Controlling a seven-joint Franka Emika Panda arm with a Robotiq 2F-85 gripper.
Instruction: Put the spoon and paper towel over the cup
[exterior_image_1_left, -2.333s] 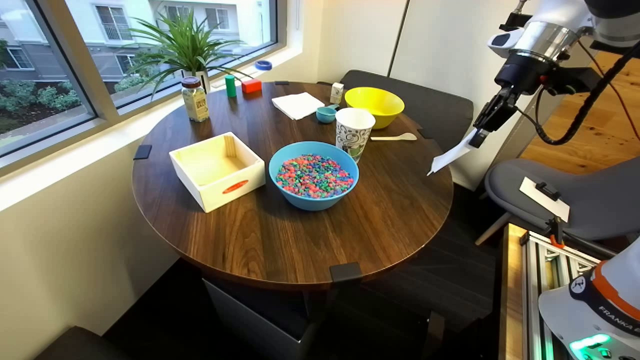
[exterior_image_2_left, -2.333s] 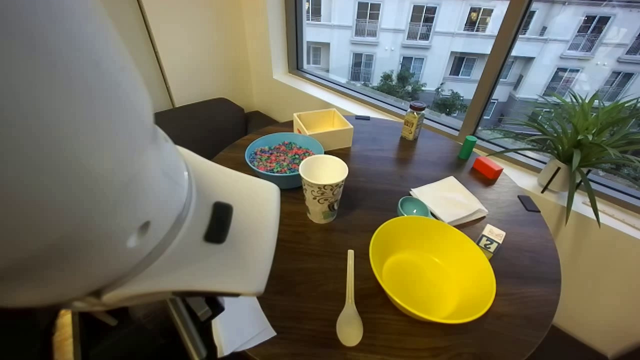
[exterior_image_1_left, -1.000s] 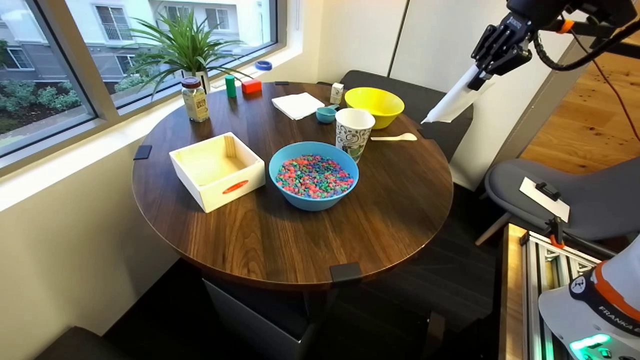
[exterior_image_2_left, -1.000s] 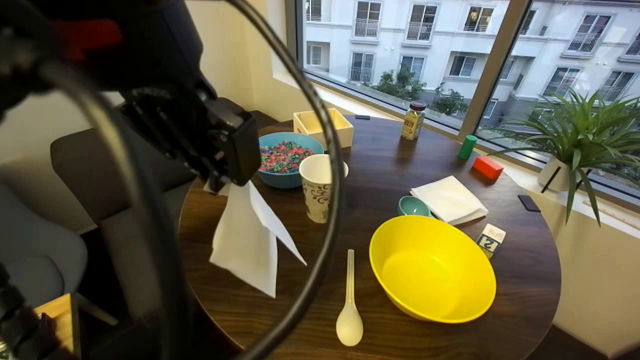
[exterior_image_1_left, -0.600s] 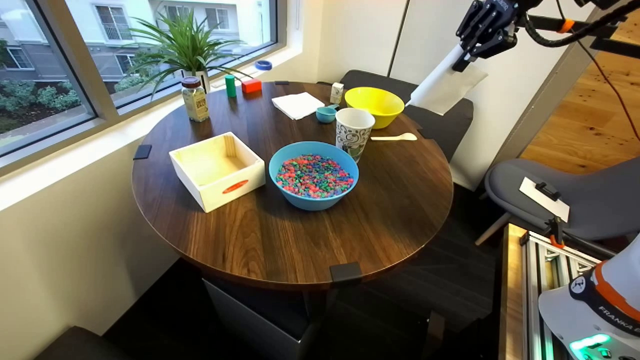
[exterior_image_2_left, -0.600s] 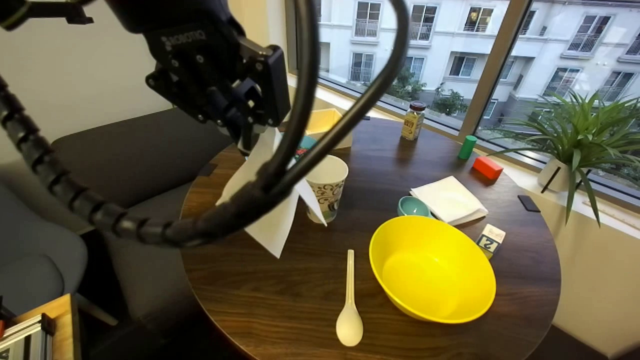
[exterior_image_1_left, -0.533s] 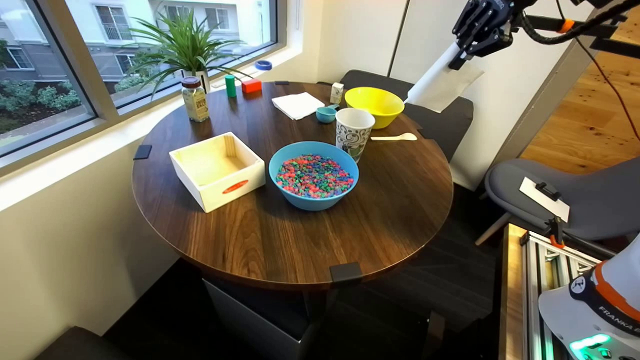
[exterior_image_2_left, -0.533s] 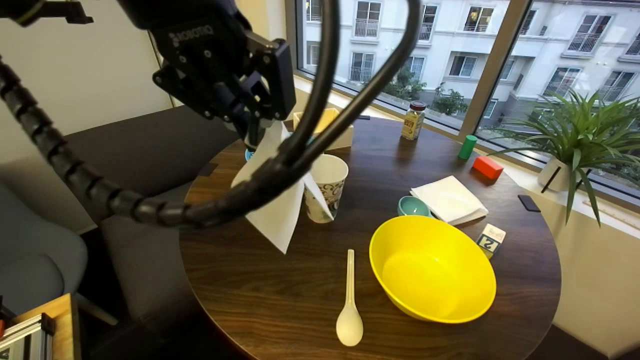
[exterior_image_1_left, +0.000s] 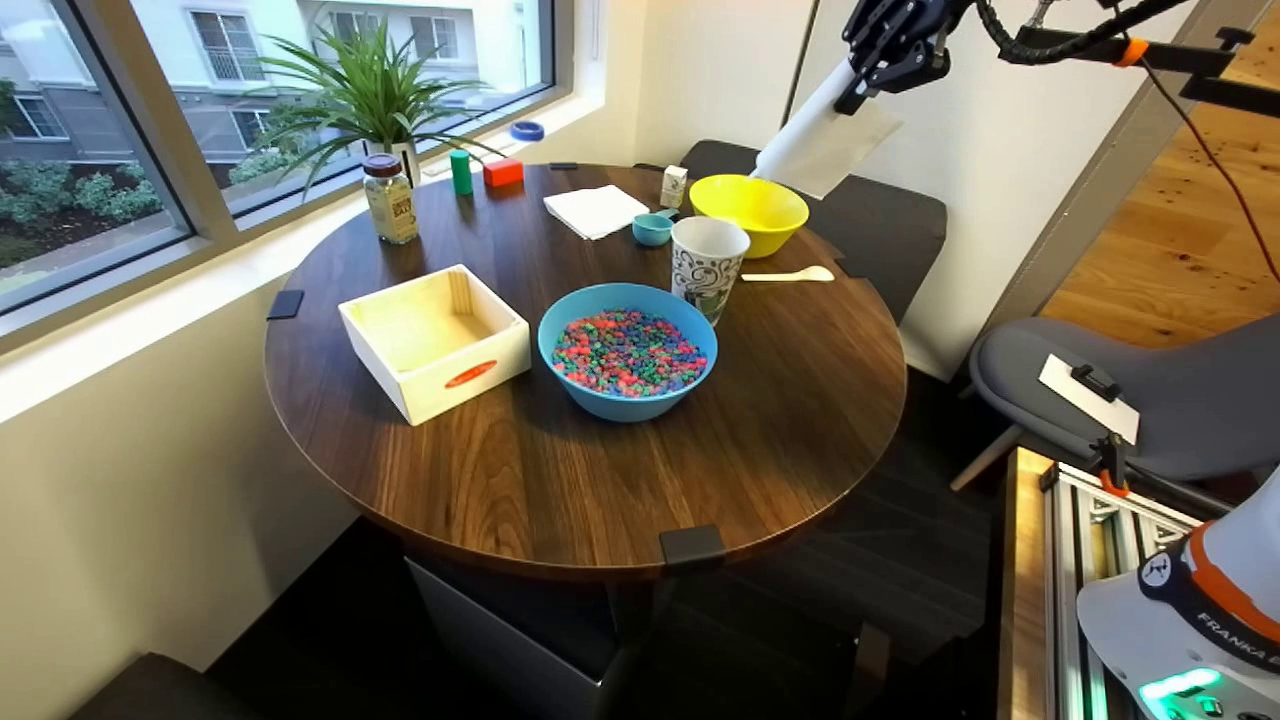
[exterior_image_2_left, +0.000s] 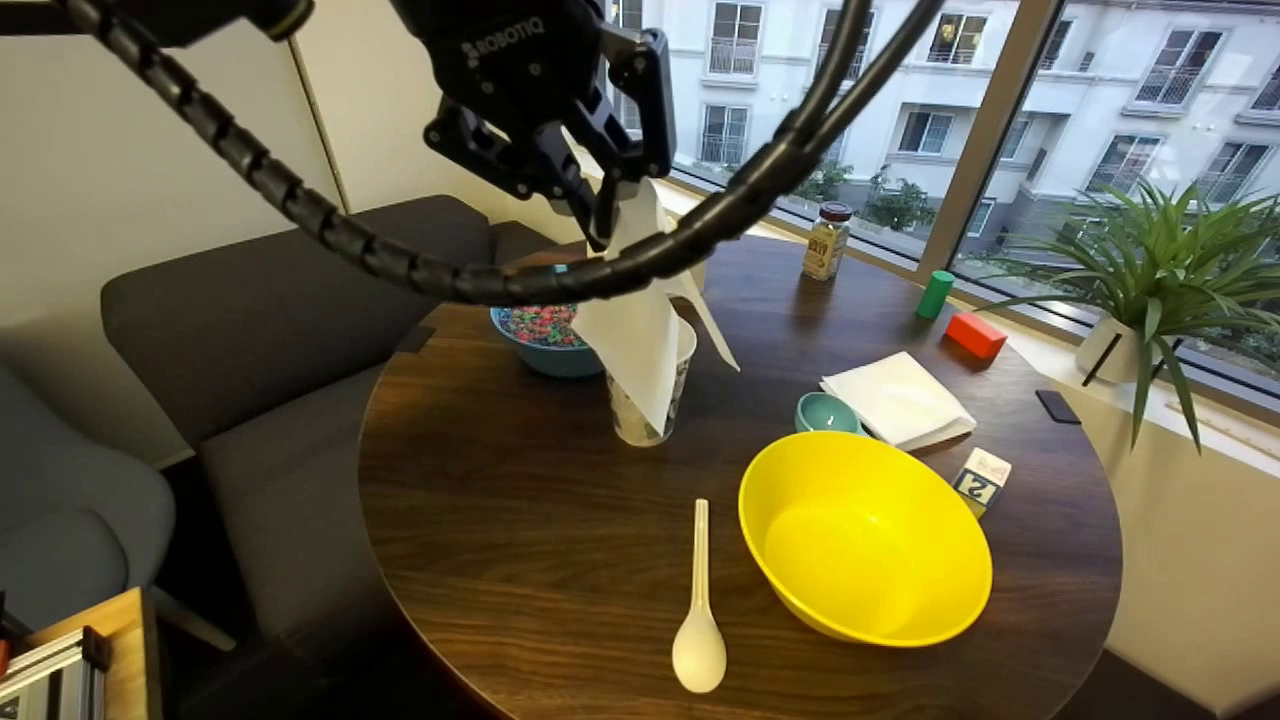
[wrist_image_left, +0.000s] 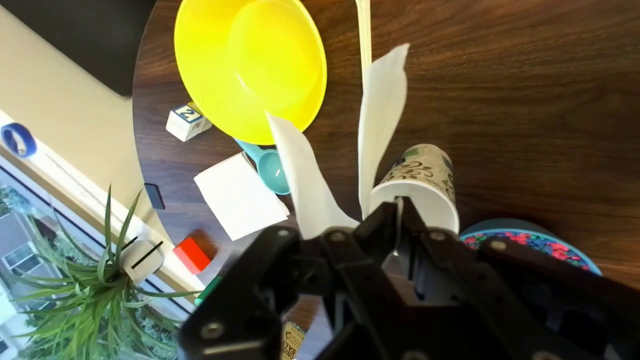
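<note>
paper towel (exterior_image_2_left: 635, 345): thin, white, in the air above the bench (exterior_image_1_left: 560, 490), its flaps drooping
tool (exterior_image_2_left: 620, 205): pinching the paper towel's upper end; "ROBOTIQ" printed on its black housing
cup (exterior_image_2_left: 626, 415): upright on the bench just beside the blue bowl (exterior_image_1_left: 628, 408), scroll-patterned, partly hidden in an exterior view
spoon (exterior_image_2_left: 699, 618): lying on the bench near the yellow bowl (exterior_image_2_left: 865, 550), pale, smooth
arm base (exterior_image_1_left: 1130, 640): "FRANKA" legible
toy block (exterior_image_2_left: 982, 478): "2" on one face, just beside the yellow bowl
jar (exterior_image_2_left: 826, 245): label print too small to read surely
in the way: black cable (exterior_image_2_left: 480, 285), crossing before the paper towel in an exterior view
around: folded napkin (exterior_image_2_left: 897, 400), teal scoop (wrist_image_left: 274, 172) beside it, red block (exterior_image_1_left: 503, 174), green cylinder (exterior_image_1_left: 461, 172), wooden box (exterior_image_1_left: 430, 390)
bench: round, dark wood grain
blue bowl: multicoloured bits (exterior_image_1_left: 630, 352) inside
</note>
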